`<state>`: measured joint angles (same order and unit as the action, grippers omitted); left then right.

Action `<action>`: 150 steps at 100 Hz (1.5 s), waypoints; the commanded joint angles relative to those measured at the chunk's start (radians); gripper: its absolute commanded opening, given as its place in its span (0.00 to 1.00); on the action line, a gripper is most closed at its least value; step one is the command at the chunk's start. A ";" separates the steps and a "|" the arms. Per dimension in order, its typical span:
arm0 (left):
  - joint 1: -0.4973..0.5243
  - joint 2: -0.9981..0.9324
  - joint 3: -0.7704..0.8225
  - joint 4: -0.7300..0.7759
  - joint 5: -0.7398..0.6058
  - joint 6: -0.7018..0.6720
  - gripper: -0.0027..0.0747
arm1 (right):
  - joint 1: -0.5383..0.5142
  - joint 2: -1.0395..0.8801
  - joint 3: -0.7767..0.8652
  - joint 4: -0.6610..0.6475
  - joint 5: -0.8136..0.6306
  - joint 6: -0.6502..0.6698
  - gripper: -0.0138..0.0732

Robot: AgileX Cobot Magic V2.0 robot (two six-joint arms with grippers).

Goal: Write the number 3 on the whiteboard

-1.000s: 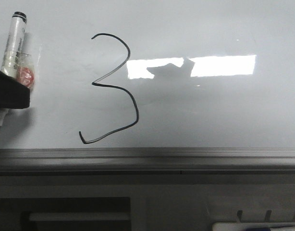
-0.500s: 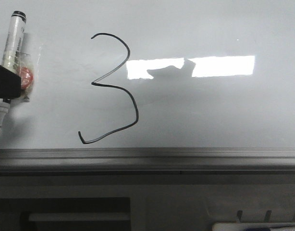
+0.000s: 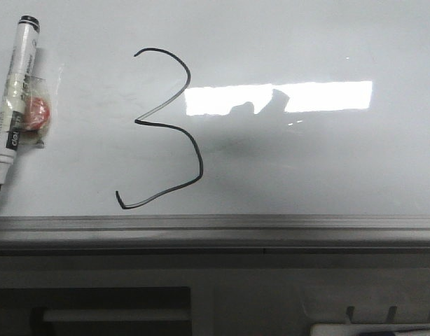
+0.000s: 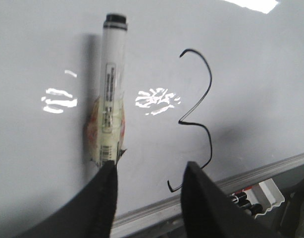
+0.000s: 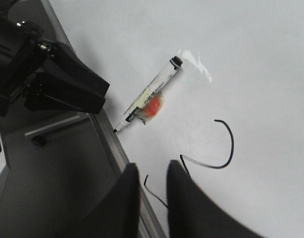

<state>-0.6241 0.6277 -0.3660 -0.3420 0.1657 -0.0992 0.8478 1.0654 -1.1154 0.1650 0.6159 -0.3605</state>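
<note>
Front, left wrist and right wrist views at the close of writing. The number 3 (image 3: 166, 129) stands complete as one thin black, slightly wobbly stroke on the whiteboard (image 3: 306, 175), left of centre in the front view, its lower tail ending just above the grey rail (image 3: 215, 225) along the board's near edge. The marker pen (image 3: 13, 105) lies flat on the board at about 9 o'clock from the numeral, well apart from it, uncapped tip toward the rail; a crumpled clear wrap with a red patch (image 3: 36, 112) clings to the middle of its barrel. The change: a second ago the dark body of the left arm covered the lower part of the pen at the frame's left edge; half a second ago it covered less; now it is out of the front view and the whole pen shows. In the left wrist view the left pincer (image 4: 149, 181) has its fingers apart with nothing between them, one fingertip (image 4: 106, 173) appearing just at the pen's lower end, though contact cannot be told. In the right wrist view the right pincer (image 5: 152, 181) shows two fingers with a narrow gap, holding nothing, above the numeral's lower part; the left arm (image 5: 53, 84) appears off the board's edge. By this evidence the pen has been released and the task reads as finished; only withdrawal of the arms seems to remain.
</note>
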 commanded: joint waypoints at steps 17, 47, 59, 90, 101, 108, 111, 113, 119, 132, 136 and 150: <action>0.003 -0.175 -0.025 0.119 -0.060 -0.006 0.01 | -0.008 -0.163 0.054 -0.003 -0.227 0.007 0.11; 0.003 -0.399 -0.025 0.283 -0.052 -0.006 0.01 | -0.008 -0.478 0.432 -0.018 -0.548 0.007 0.11; 0.003 -0.472 -0.025 0.342 -0.028 -0.006 0.01 | -0.008 -0.607 0.614 -0.033 -0.632 0.005 0.11; 0.003 -0.542 -0.025 0.352 0.027 -0.006 0.01 | -0.008 -0.863 0.930 -0.035 -0.854 0.005 0.11; 0.003 -0.542 -0.025 0.352 0.027 -0.006 0.01 | -0.008 -0.885 0.974 -0.035 -0.856 0.005 0.11; 0.003 -0.542 -0.025 0.352 0.027 -0.006 0.01 | -0.008 -0.885 0.991 -0.035 -0.853 0.005 0.11; 0.003 -0.542 -0.025 0.352 0.027 -0.006 0.01 | -0.008 -0.885 0.993 -0.035 -0.841 0.005 0.11; 0.003 -0.542 -0.025 0.352 0.027 -0.006 0.01 | -0.008 -0.885 0.993 -0.035 -0.836 0.005 0.11; 0.003 -0.542 -0.025 0.352 0.027 -0.006 0.01 | -0.008 -0.885 0.993 -0.035 -0.818 0.005 0.11; 0.003 -0.542 -0.025 0.352 0.027 -0.006 0.01 | -0.008 -0.885 0.993 -0.035 -0.817 0.005 0.11; 0.003 -0.542 -0.025 0.352 0.027 -0.006 0.01 | -0.008 -0.885 0.993 -0.035 -0.817 0.005 0.11; 0.003 -0.542 -0.025 0.352 0.034 -0.006 0.01 | -0.008 -0.885 0.993 -0.035 -0.817 0.005 0.11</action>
<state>-0.6241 0.0739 -0.3660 0.0188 0.2679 -0.0992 0.8467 0.1728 -0.0964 0.1368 -0.1251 -0.3546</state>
